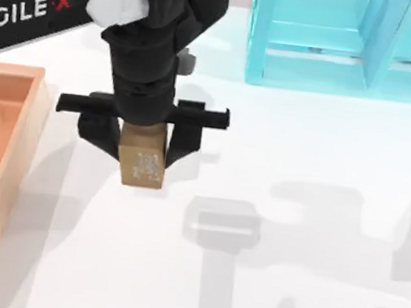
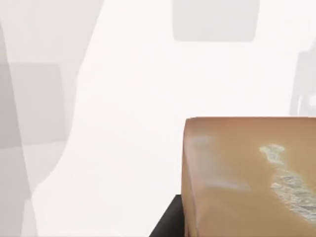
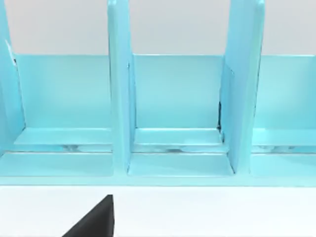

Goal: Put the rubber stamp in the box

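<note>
My left gripper (image 1: pixel 145 134) is shut on the rubber stamp (image 1: pixel 143 163), a tan-brown block with a whitish speckled face turned upward. The stamp hangs above the white table in the left-middle, and the gripper's shadow falls lower left of it. In the left wrist view the stamp (image 2: pixel 247 177) is close up, with a black finger (image 2: pixel 168 224) beside it. The box (image 1: pixel 21 140), an orange-brown wooden tray with lighter rim walls, lies at the table's left edge, a short way left of the gripper. My right gripper (image 3: pixel 94 222) shows as a black edge facing the turquoise shelf.
A turquoise shelf structure (image 1: pixel 322 41) with upright dividers (image 3: pixel 121 98) stands at the back right of the table. The white table (image 1: pixel 301 157) lies between it and the box. Grey arm shadows cross the lower right.
</note>
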Robot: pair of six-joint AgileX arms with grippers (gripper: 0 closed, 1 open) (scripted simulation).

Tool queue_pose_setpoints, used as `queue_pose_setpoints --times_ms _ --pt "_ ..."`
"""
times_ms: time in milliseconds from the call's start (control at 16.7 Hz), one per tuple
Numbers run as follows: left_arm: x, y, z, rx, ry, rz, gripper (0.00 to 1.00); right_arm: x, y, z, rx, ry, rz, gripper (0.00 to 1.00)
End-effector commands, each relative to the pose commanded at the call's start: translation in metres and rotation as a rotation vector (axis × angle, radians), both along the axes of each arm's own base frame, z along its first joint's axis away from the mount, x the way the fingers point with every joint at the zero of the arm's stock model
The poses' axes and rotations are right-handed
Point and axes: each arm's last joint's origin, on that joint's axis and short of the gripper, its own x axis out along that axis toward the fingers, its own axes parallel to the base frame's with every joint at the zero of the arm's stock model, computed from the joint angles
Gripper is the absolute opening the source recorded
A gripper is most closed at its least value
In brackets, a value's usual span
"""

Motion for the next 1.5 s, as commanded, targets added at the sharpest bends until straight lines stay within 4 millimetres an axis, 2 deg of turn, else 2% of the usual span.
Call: queue_pose_setpoints --times_ms 120,300,420,600,780,900,1080,1380,1500 --pt "0.006 0.011 0.002 0.000 0.000 0.000 0.00 0.000 0.000 0.000 0.000 0.000 0.000 1.00" --pt "0.022 0.052 0.009 -0.001 0.000 -0.005 0.00 0.000 0.000 0.000 0.000 0.000 0.000 1.00" --pt "0.033 0.095 0.014 0.001 0.005 -0.008 0.00 0.000 0.000 0.000 0.000 0.000 0.000 1.00" --pt "0.040 0.173 0.022 0.002 0.016 -0.005 0.00 0.000 0.000 0.000 0.000 0.000 0.000 1.00" --pt "0.029 0.246 0.032 -0.002 0.017 -0.002 0.00 0.000 0.000 0.000 0.000 0.000 0.000 1.00" --pt "0.018 0.278 0.038 -0.003 0.009 0.000 0.00 0.000 0.000 0.000 0.000 0.000 0.000 1.00" --pt "0.008 0.299 0.044 -0.003 -0.003 0.001 0.00 0.000 0.000 0.000 0.000 0.000 0.000 1.00" --pt "0.009 0.299 0.042 -0.001 -0.002 -0.004 0.00 0.000 0.000 0.000 0.000 0.000 0.000 1.00" --pt "0.010 0.299 0.033 -0.001 -0.001 -0.004 0.00 0.000 0.000 0.000 0.000 0.000 0.000 1.00"
